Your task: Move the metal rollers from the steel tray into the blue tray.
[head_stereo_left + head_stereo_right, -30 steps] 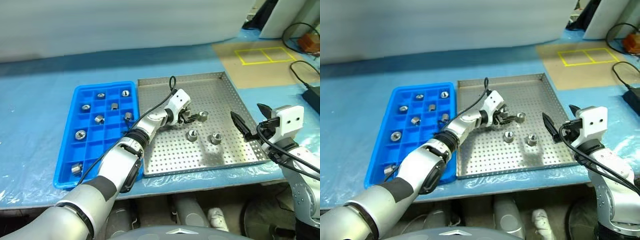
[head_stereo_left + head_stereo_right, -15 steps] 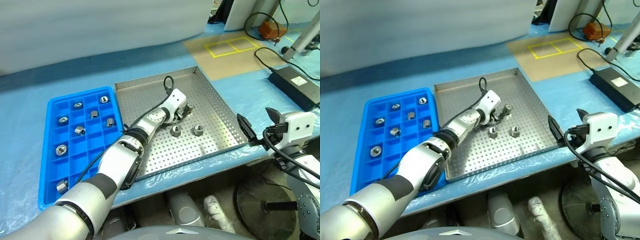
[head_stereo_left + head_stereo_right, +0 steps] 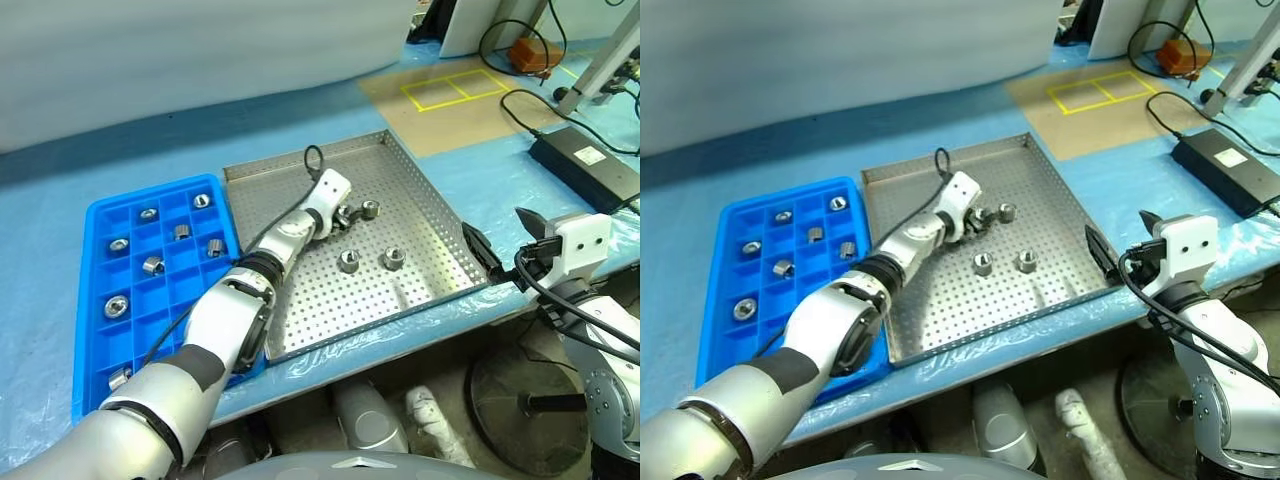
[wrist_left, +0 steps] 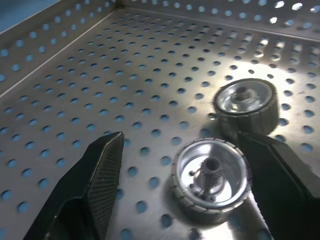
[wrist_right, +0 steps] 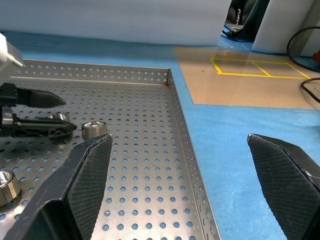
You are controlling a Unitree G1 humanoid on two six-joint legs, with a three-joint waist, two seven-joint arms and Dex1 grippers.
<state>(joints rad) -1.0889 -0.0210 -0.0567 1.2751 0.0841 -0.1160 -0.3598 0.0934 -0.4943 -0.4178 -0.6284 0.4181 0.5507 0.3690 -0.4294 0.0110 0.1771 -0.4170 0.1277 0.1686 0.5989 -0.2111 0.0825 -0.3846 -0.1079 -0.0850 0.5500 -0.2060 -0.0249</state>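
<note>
Our left fingers [image 4: 105, 175] stand apart around one metal roller [image 4: 212, 177] on the steel tray [image 3: 420, 180], another roller [image 4: 246, 104] just beyond. Right fingers [image 5: 87, 170] spread wide, empty. Blue tray [image 3: 95, 330] holds several rollers.

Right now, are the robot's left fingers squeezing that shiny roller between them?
Apart. In the left wrist view the roller lies on the steel tray between the open left gripper, with bare tray plainly showing between it and the finger on one side.

The blue tray's [image 3: 92, 290] near corner was cut off by the left arm. The rollers in its compartments [image 3: 117, 306] were small, but some showed their holes.
</note>
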